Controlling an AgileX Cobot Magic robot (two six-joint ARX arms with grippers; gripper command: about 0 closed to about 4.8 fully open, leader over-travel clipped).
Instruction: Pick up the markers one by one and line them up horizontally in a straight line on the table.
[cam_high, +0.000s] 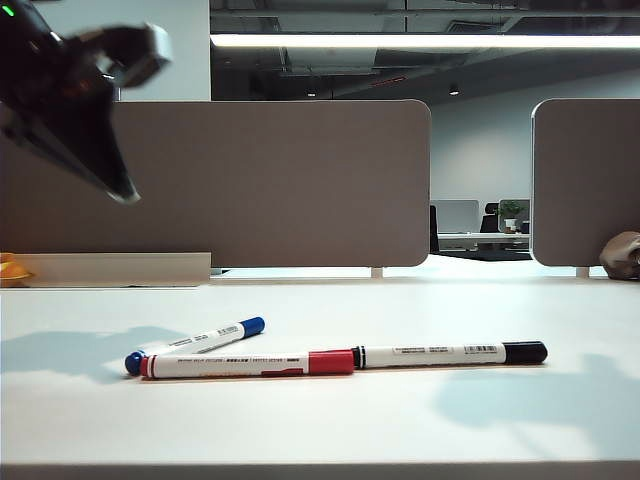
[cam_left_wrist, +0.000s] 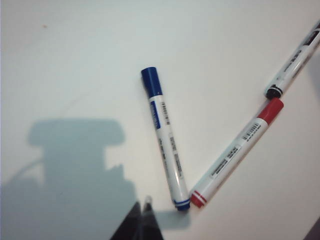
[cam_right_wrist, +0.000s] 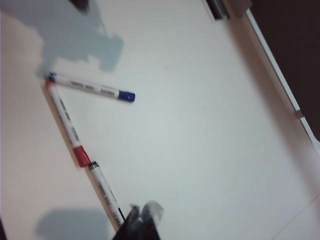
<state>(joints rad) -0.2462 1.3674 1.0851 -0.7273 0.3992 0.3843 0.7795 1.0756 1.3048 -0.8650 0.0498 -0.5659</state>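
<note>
White desk top, the table (cam_high: 420, 420), has all three markers lying flat on it. Going by the exterior view, the red marker (cam_high: 247, 364) and the black marker (cam_high: 450, 354) sit pretty much end to end in one horizontal run, red cap meeting the black marker's tail, black cap out at 3 o'clock. The blue marker (cam_high: 195, 344) isn't in line: it angles off between 2 and 3 o'clock from the red marker's left end, so the two make a narrow V, blue end just beside the red end. The left gripper (cam_high: 125, 193) hangs up in the air at about 10 o'clock from the pens, blurry, jaws pinched together with nothing between them. The right gripper (cam_right_wrist: 142, 215) only shows in its own wrist view, fingertips closed and empty, hovering above the black marker's cap end.
</note>
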